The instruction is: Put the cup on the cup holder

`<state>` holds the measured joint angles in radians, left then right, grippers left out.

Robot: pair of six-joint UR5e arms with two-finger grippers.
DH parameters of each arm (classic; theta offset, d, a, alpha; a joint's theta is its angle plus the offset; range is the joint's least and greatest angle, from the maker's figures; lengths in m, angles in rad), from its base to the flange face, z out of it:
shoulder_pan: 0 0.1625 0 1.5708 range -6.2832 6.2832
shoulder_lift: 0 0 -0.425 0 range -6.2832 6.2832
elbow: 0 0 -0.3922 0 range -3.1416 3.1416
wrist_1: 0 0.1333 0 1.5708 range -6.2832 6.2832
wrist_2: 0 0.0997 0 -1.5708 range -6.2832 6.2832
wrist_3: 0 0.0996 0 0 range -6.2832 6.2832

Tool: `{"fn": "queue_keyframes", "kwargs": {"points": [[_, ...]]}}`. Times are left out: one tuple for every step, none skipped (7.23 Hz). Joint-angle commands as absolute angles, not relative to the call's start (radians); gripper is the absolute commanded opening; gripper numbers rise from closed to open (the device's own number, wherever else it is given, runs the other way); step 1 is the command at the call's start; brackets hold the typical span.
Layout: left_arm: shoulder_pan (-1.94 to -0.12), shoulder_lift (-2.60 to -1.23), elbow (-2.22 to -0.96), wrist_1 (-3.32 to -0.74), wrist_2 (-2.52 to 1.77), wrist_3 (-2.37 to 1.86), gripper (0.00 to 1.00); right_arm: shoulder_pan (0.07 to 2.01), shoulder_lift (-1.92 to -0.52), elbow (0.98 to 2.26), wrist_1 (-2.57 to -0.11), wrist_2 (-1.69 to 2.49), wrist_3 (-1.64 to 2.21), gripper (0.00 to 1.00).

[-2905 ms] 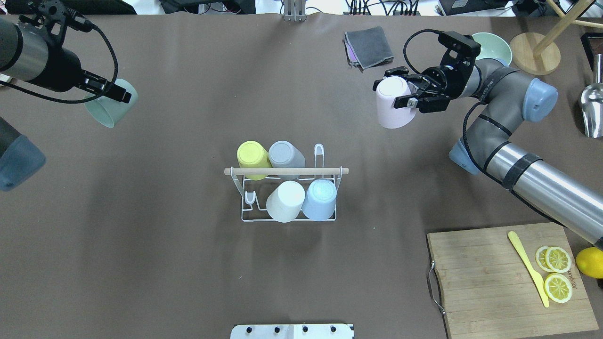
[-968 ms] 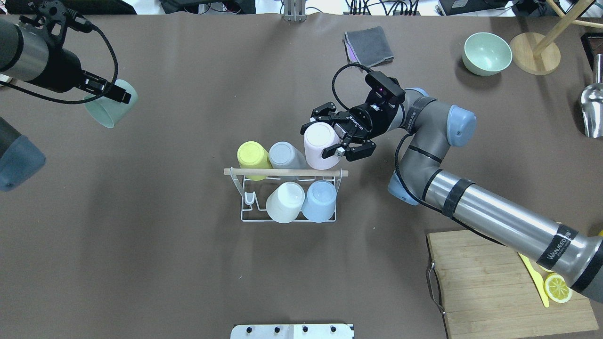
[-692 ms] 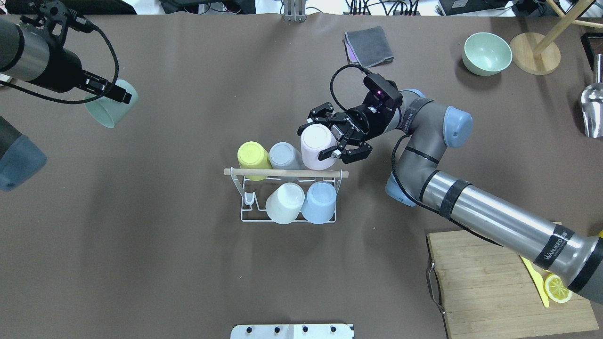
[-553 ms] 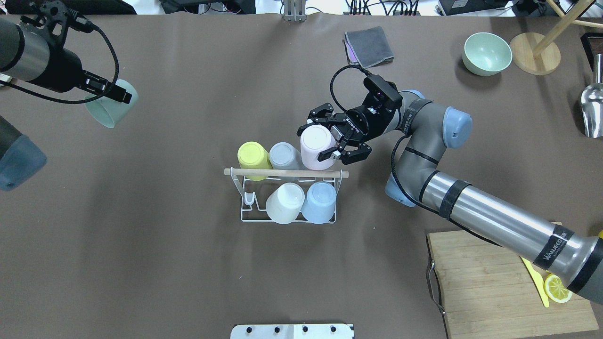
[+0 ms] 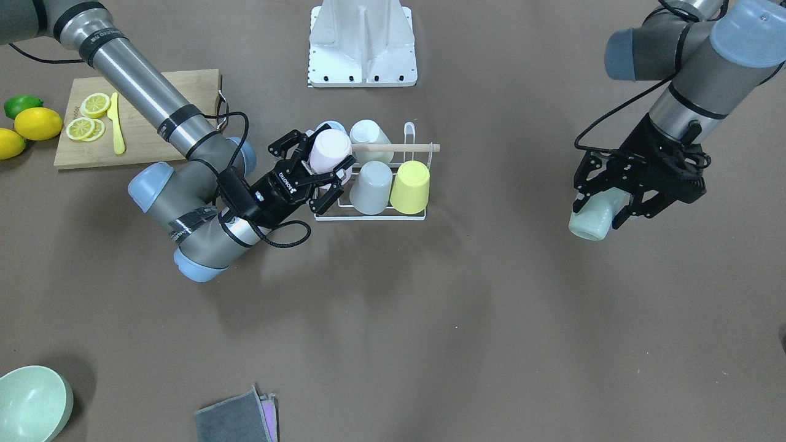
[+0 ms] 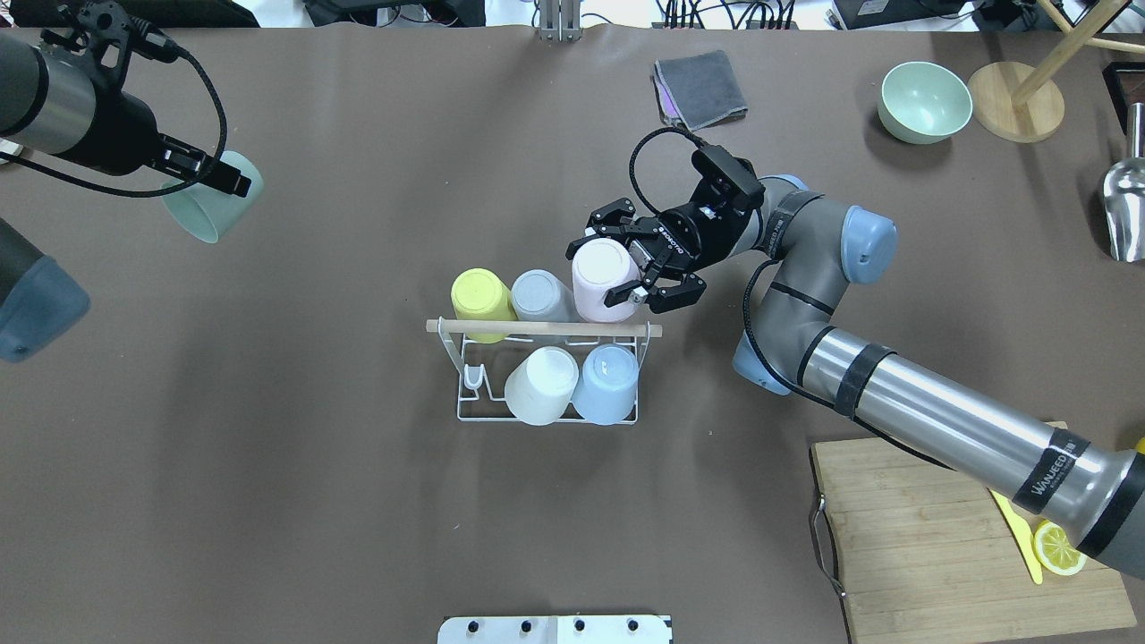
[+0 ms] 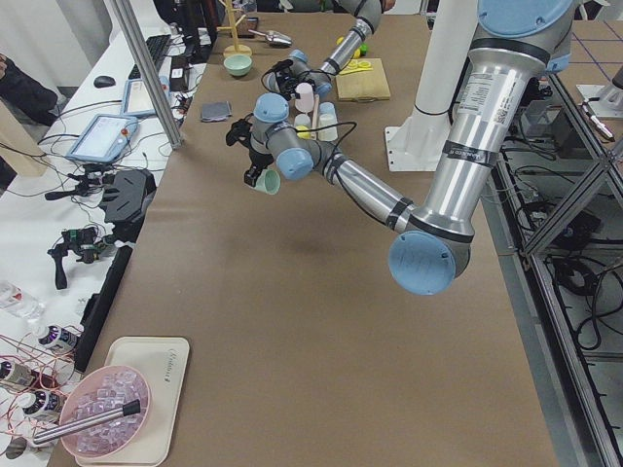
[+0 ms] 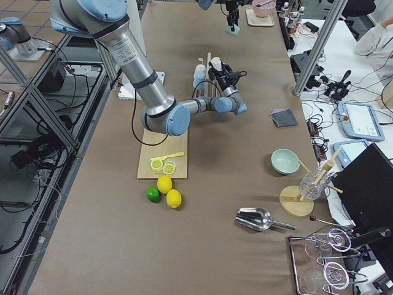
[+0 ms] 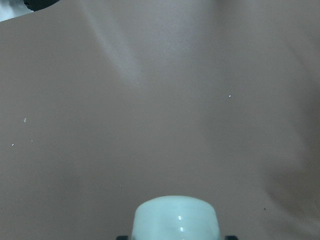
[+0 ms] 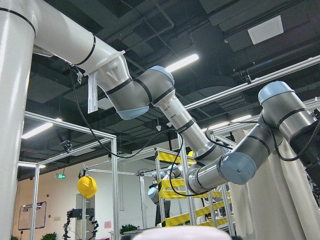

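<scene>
The cup holder [image 6: 465,371] is a white wire rack with a wooden rod [image 6: 501,327] across its top, at the table's middle. Upside-down yellow [image 6: 481,300], grey [image 6: 539,297], white [image 6: 539,383] and blue [image 6: 606,383] cups sit on it. My right gripper [image 6: 606,268] is opening around an upside-down pink cup [image 6: 597,284] at the rack's back right spot, next to the grey cup; it also shows in the front view [image 5: 328,153]. My left gripper [image 6: 215,183] is shut on a mint green cup [image 6: 207,206] held above the table at the far left.
A grey cloth [image 6: 700,88], a green bowl [image 6: 924,101], a wooden stand [image 6: 1015,112] and a metal scoop [image 6: 1125,210] lie at the back right. A cutting board [image 6: 930,537] with a lemon slice [image 6: 1060,547] is at the front right.
My right arm carried the pink cup from the back right to the rack's back right spot, then shifted it slightly left and settled it. The left arm has not moved.
</scene>
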<state>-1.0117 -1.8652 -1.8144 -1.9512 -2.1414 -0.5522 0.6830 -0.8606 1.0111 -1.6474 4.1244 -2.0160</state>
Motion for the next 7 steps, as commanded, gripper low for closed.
{"fn": "queue_keyframes", "kwargs": {"points": [[-1.011,-1.865,-1.813,-1.951,-2.141,-0.552,0.0,0.704,-0.857,1.009,-1.667,4.12,-2.011,1.0],[-1.011,-1.865,-1.813,-1.951,-2.141,-0.552,0.0,0.722,-0.865,1.011,-1.675,4.117,-2.003,1.0],[-1.011,-1.87,-1.813,-1.95,-2.141,-0.552,0.0,0.739,-0.873,1.012,-1.675,4.119,-1.978,0.99],[-1.009,-1.873,-1.822,-1.953,-2.141,-0.552,0.0,0.745,-0.891,1.015,-1.674,4.14,-1.948,0.99],[-1.009,-1.873,-1.839,-1.96,-2.143,-0.552,0.0,0.762,-0.917,1.02,-1.672,4.165,-1.931,0.99],[-1.009,-1.881,-1.868,-1.965,-2.143,-0.551,0.0,0.762,-0.934,1.022,-1.667,4.201,-1.896,0.99],[-1.008,-1.882,-1.874,-2.049,-2.143,-0.566,0.0,0.756,-0.942,1.023,-1.666,4.224,-1.894,0.99]]}}
